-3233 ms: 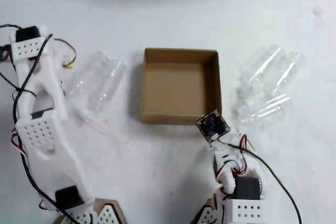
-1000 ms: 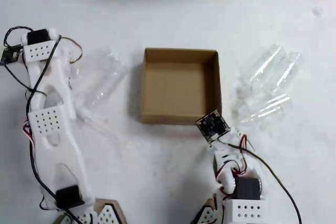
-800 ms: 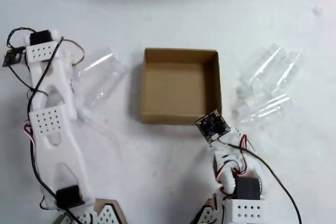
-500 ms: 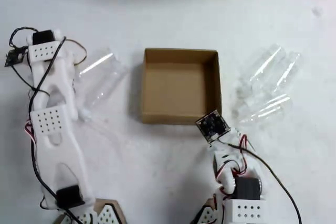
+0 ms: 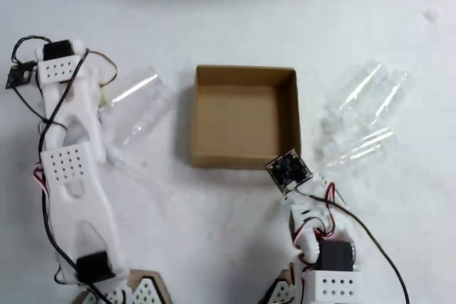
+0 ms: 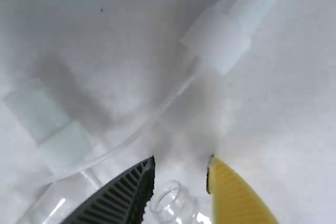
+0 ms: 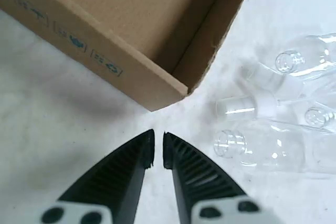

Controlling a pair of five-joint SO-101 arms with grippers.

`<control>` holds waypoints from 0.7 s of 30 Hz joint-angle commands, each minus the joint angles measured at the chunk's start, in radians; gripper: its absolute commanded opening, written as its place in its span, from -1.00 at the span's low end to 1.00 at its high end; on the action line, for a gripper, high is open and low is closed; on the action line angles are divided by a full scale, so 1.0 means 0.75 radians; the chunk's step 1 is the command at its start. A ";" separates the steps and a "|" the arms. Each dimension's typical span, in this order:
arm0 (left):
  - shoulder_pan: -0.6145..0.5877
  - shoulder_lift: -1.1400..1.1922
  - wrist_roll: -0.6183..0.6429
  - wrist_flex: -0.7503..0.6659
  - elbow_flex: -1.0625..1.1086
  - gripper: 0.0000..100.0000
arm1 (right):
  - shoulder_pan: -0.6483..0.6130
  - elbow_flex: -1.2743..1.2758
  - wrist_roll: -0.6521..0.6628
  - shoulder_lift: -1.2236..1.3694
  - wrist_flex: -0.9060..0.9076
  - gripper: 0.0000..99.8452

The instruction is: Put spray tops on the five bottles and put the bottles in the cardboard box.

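I judge we are just past the very start. The cardboard box (image 5: 242, 158) sits open at the centre of the high view with nothing in it, and none of the bottles I can see has a top on. My left gripper (image 6: 179, 163) is at the left-hand pair of bottles, left of centre in the high view. Its jaws are spread either side of the open neck of one bottle (image 6: 173, 205). There seems to be a sliver of gap on each side, so I read it as straddling the neck and not pinching it. Just beyond that neck, two spray tops lie loose on the table (image 5: 214, 26): the nearer spray top (image 6: 228, 38), whose thin dip tube trails back toward the jaws, and a second spray top (image 6: 50, 129) off to the side. My right gripper (image 7: 158, 140) hangs low in the frame, right of centre, just off the near right corner of the box. Its jaws are pressed almost together on nothing. The right-hand cluster of bottles (image 5: 363, 112) lies beyond it, right of the box. Next I would close the left jaws gently on the neck so the bottle cannot roll. Then I would bring the right arm to a spray top and thread its tube into the mouth. The slack tube and the clear, round plastic look likely to make alignment fiddly.
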 commanded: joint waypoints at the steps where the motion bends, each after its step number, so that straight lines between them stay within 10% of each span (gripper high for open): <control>1: 0.001 -0.040 0.014 -0.010 -0.023 -0.68 | -0.003 0.010 0.016 -0.003 0.003 -0.97; 21: -0.003 -0.199 -0.223 0.049 -0.035 -0.67 | -0.003 0.010 0.016 -0.001 -0.028 -0.97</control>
